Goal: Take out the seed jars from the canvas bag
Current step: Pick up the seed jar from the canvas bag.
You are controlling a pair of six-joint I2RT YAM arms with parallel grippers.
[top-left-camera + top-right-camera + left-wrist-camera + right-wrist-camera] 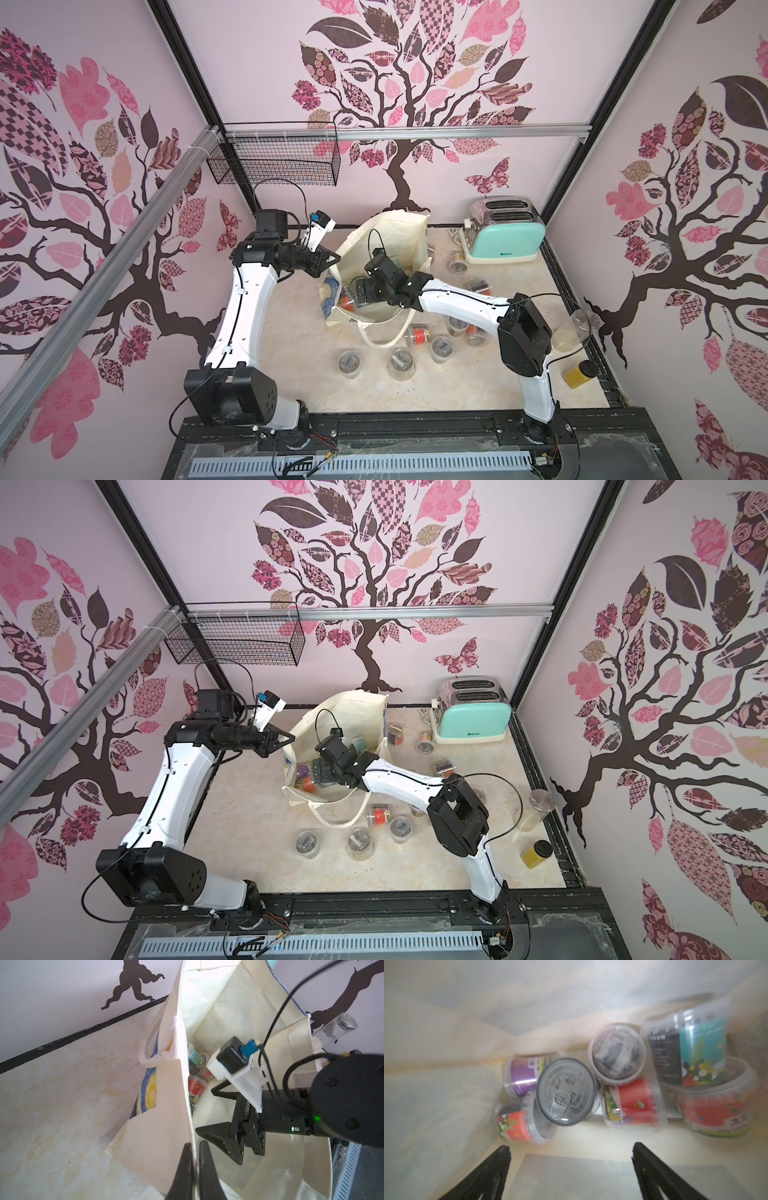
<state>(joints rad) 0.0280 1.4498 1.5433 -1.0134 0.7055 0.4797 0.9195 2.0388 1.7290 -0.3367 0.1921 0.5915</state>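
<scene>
A: Several seed jars (633, 1103), where?
B: Entry one: heaped inside the canvas bag (399, 232) at its left side, against a ring-pull tin (564, 1091); more lie on the table (291, 353) near and right of it
A: Fingers?
B: My left gripper (196, 1144): clamped on the bag's left rim. My right gripper (571, 1146): spread wide inside the bag above the heap, holding nothing

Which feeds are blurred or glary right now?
Right wrist view: motion-blurred, seed jars smeared, colours readable. Left wrist view: sharp, but glare blows out the canvas bag rim. Both top views: sharp, evenly lit, wide-angle bend at edges.
</scene>
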